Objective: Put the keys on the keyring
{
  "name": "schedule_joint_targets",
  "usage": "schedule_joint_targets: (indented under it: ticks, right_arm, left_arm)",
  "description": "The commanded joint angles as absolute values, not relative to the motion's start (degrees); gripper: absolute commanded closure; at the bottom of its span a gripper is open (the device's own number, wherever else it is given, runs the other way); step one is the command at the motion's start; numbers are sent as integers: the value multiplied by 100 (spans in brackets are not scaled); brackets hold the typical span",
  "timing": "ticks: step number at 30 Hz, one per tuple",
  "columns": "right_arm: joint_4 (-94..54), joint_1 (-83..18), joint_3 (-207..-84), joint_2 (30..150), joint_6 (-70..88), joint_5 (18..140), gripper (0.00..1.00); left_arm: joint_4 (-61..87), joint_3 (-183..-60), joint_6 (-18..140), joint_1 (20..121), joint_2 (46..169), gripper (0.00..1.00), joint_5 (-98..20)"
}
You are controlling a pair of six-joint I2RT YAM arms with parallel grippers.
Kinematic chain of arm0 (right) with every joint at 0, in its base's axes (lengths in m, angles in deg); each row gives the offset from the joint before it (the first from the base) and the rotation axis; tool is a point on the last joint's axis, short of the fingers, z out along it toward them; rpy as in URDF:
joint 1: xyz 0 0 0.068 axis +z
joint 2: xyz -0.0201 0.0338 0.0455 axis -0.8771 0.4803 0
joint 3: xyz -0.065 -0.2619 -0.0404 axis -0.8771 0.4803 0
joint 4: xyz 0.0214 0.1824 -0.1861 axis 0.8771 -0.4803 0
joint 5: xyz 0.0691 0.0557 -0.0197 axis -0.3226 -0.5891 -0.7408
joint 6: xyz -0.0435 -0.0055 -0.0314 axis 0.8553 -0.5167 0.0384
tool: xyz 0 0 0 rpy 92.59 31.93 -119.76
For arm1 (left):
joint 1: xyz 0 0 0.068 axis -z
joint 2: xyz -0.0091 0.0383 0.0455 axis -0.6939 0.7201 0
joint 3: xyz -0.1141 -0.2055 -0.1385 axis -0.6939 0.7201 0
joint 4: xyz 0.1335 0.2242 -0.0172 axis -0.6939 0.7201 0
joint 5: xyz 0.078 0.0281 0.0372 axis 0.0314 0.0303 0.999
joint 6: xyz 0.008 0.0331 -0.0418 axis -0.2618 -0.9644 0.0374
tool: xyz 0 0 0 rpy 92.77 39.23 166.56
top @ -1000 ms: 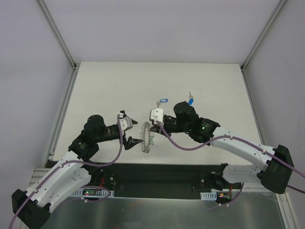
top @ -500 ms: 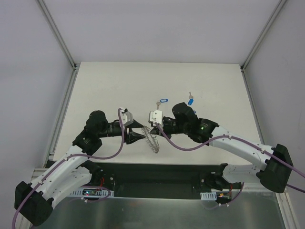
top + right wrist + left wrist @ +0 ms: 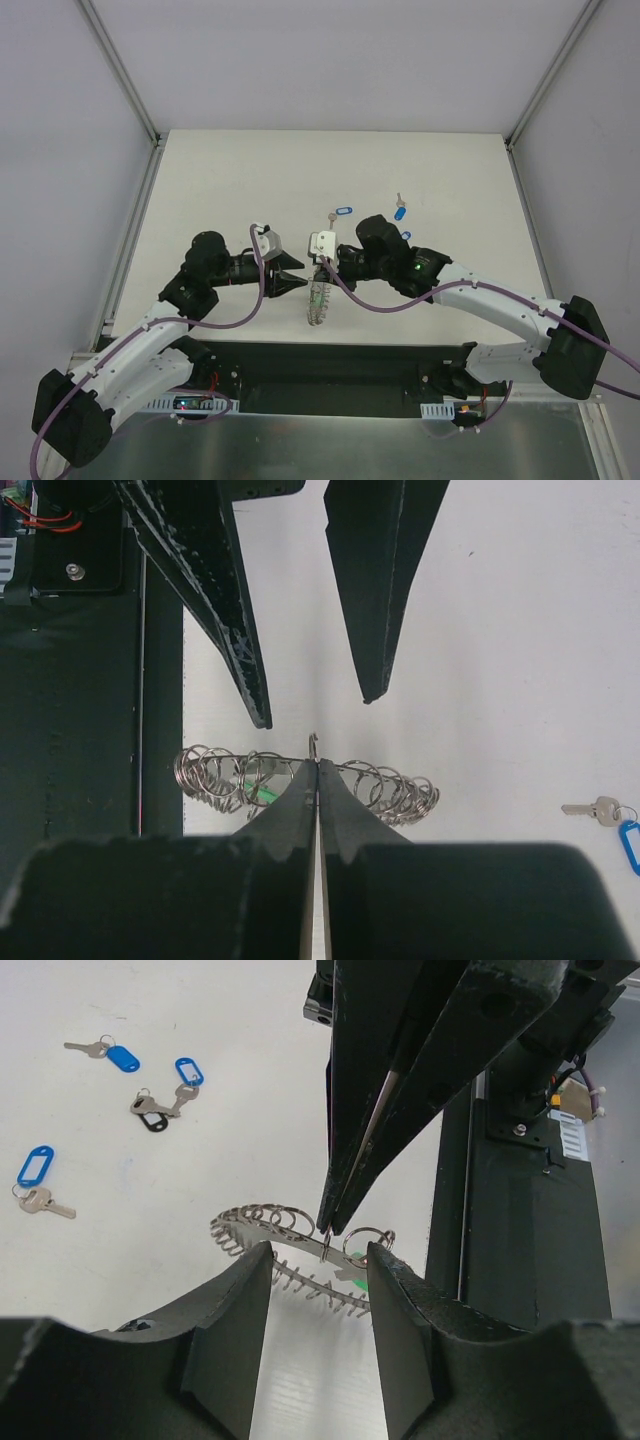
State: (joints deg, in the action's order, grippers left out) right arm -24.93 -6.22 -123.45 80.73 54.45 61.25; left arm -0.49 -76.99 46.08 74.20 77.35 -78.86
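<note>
The keyring [image 3: 318, 300] hangs edge-on at the table's near middle, with a green spot inside. My right gripper [image 3: 319, 266] is shut on a small loop of its rim from above. The right wrist view shows the shut tips [image 3: 316, 767] on the coiled rim [image 3: 395, 782]. My left gripper [image 3: 290, 281] is open just left of the ring. In its wrist view the keyring [image 3: 262, 1228] sits just beyond its open fingertips [image 3: 256, 1260]. Three blue-tagged keys [image 3: 122, 1057] [image 3: 187, 1071] [image 3: 35, 1166] and a dark-grey-tagged key [image 3: 151, 1120] lie loose on the table.
Blue-tagged keys lie behind the right arm [image 3: 342, 212] [image 3: 400, 210]. One more shows at the right edge of the right wrist view [image 3: 603, 810]. The black base rail [image 3: 340, 365] runs along the near table edge, close under the ring.
The keyring has swung from a tilted pose to hanging edge-on under my right gripper. My left gripper has partly closed beside it.
</note>
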Motion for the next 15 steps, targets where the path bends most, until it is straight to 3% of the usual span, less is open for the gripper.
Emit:
schedule_joint_targets:
  ticks: [1, 7, 15]
  right_arm:
    - [-1972, -592, -12460, 8018, 5368, 6053, 99]
    - [-1771, -583, -12390, 7974, 5307, 6018, 99]
    - [-1664, -583, -12372, 7956, 5227, 5966, 99]
  left_arm:
    - [-373, -7673, 4603, 7365, 7822, 58, -8156]
    - [-373, -7708, 4638, 7373, 7989, 60, -8323]
    - [-373, -7717, 4621, 7373, 8086, 75, -8420]
